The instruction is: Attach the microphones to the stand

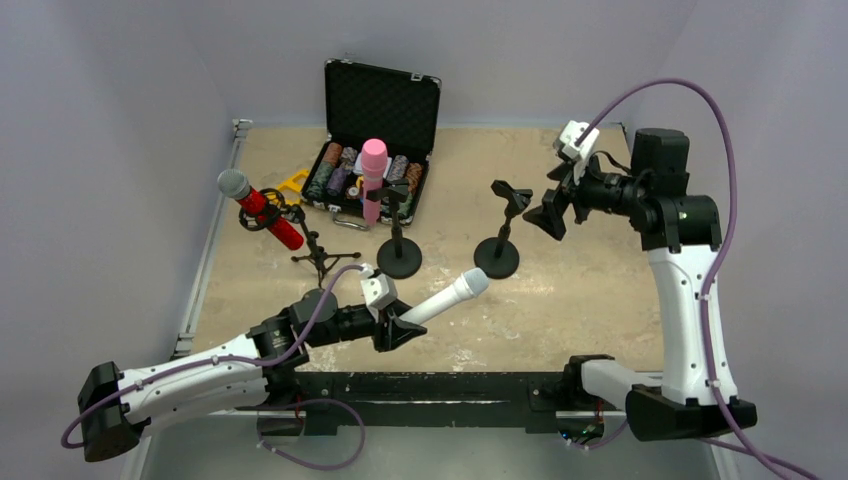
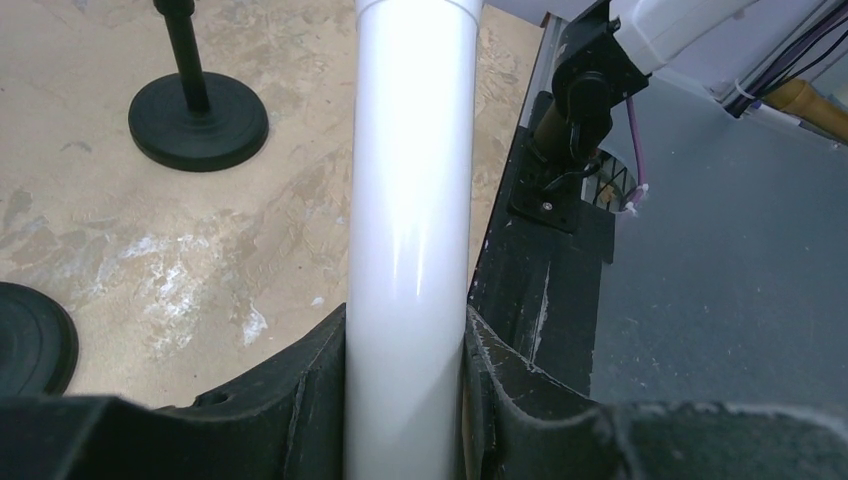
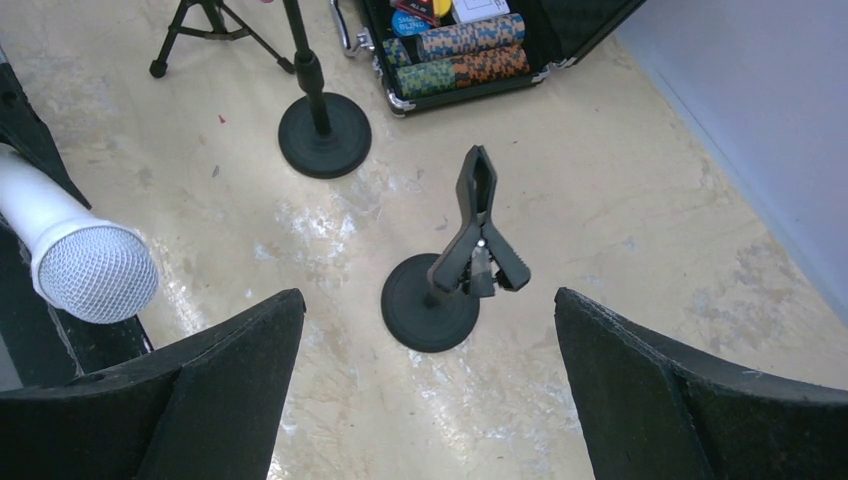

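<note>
My left gripper is shut on the white microphone, its grey head pointing up-right toward the empty clip stand. In the left wrist view the white barrel fills the gap between the fingers. The pink microphone is clipped upright on a round-base stand. The red microphone sits tilted on a tripod stand. My right gripper is open and empty, just right of the empty stand's clip. The white microphone's head shows at the left of the right wrist view.
An open black case of poker chips stands at the back behind the stands. A metal rail runs along the table's left edge. The arms' black mounting bar lies at the near edge.
</note>
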`<state>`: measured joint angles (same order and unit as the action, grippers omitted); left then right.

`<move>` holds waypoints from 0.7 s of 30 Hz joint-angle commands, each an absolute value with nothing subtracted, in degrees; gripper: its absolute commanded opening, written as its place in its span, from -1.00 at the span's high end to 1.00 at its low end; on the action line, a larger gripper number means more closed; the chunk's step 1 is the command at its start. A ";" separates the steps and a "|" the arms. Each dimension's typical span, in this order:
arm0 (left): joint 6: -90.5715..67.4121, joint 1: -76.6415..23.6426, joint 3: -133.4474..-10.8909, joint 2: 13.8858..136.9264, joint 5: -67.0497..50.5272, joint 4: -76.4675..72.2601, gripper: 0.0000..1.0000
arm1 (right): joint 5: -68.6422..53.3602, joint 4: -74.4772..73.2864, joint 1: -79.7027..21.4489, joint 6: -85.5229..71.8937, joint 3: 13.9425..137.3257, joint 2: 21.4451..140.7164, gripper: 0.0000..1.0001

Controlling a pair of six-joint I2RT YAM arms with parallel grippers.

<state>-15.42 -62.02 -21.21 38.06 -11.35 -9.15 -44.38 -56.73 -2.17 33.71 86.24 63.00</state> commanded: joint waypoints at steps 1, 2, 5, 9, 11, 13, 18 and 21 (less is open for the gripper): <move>-14.15 -62.31 -20.50 37.03 -10.69 -12.76 1.00 | -43.53 -61.58 -1.94 35.06 95.18 68.50 -0.97; -14.11 -62.31 -20.36 36.82 -10.69 -12.70 1.00 | -43.18 -62.07 -1.93 34.68 96.93 69.94 -0.97; -14.11 -62.31 -19.45 35.84 -10.19 -12.67 1.00 | -43.58 -64.32 -2.98 34.89 101.18 74.68 -0.96; -14.29 -62.27 -17.98 33.46 -9.01 -11.68 1.00 | -35.99 -63.69 -9.27 34.84 101.56 78.99 -0.95; -14.33 -62.26 -17.32 31.94 -8.26 -10.34 1.00 | -32.39 -61.55 -11.89 33.84 101.20 80.93 -0.95; -14.41 -62.30 -16.70 30.02 -7.45 -9.20 1.00 | -31.01 -60.68 -12.70 33.23 102.09 83.05 -0.93; -14.81 -62.23 -15.46 26.33 -5.96 -7.31 1.00 | -29.95 -61.14 -13.04 33.87 103.68 87.66 -0.79; -14.81 -62.27 -15.24 25.50 -5.34 -6.68 1.00 | -31.23 -63.41 -13.42 36.25 103.77 89.20 -0.46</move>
